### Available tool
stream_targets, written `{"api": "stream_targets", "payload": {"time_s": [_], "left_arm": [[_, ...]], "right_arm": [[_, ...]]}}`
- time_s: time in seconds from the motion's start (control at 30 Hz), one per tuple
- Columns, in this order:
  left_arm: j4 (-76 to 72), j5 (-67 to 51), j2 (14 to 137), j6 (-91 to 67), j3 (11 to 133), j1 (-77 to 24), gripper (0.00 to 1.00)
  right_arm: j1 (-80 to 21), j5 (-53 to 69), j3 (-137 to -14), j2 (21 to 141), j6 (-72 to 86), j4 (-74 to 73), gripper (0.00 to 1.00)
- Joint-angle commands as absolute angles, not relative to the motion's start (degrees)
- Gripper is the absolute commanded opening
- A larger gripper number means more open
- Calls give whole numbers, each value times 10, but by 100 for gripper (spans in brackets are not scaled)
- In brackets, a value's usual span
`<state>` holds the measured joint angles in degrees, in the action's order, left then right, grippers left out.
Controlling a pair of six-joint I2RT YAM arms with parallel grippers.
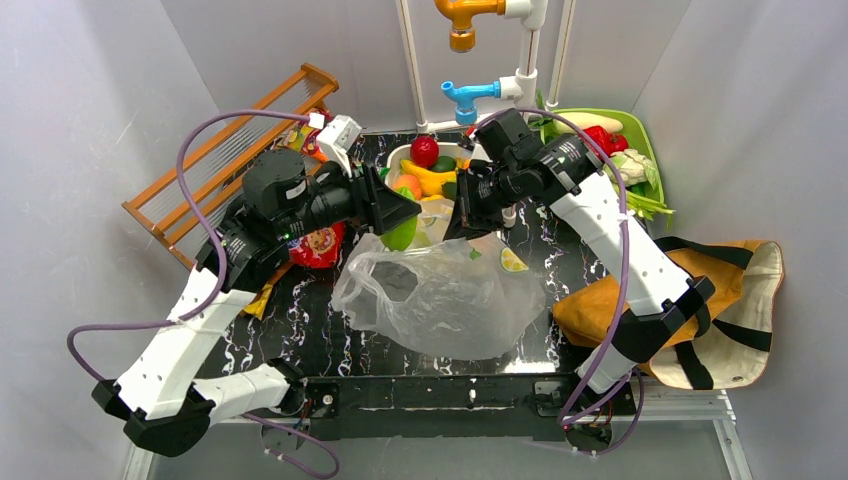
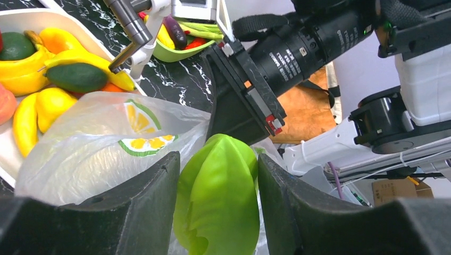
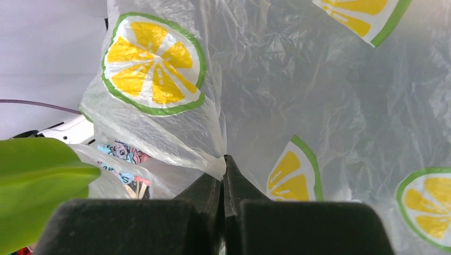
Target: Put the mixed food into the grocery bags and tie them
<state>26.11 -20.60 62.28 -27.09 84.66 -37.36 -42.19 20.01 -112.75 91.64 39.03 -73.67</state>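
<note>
left gripper (image 1: pixel 404 216) clamps green veg (image 2: pixel 218 202); right gripper (image 3: pixel 224 163) pinches lemon bag (image 1: pixel 450 300) rim. Bag mouth probably 5 o'clock from veg, top view.

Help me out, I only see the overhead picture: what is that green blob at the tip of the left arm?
Observer: The left wrist camera shows the left pincer clamped on a light green toy vegetable, one finger on each side.
Operator: And the right arm?
Observer: Its wrist camera shows the right pincer shut on a fold of the clear plastic bag printed with lemon slices.
Operator: Is anything in the bag?
Observer: That same view shows a colourful packet through the plastic; inside or behind, I cannot tell.
</note>
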Motion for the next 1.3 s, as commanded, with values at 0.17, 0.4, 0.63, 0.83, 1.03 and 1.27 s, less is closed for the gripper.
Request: {"api": "stream_targets", "payload": {"time_s": [0.17,0.4,0.63,0.83,1.03,1.27], "left_arm": [[254,-236,577,-301,781,-385,0],[263,-266,562,-305,757,-392,0],[272,-258,588,-290,801,-425,0],[265,-273,606,-287,809,-435,0],[233,-302,625,-297,796,-437,0],[201,-276,622,-313,771,-437,14]], "right_arm": [[-422,201,-1189,924,411,-763,1],[-413,211,-1200,924,429,-777,1],[-410,221,-1187,921,434,-780,1],[-410,222,-1181,917,434,-781,1],[-410,229,-1179,917,432,-780,1],[-409,244,-1173,911,426,-761,1]]}}
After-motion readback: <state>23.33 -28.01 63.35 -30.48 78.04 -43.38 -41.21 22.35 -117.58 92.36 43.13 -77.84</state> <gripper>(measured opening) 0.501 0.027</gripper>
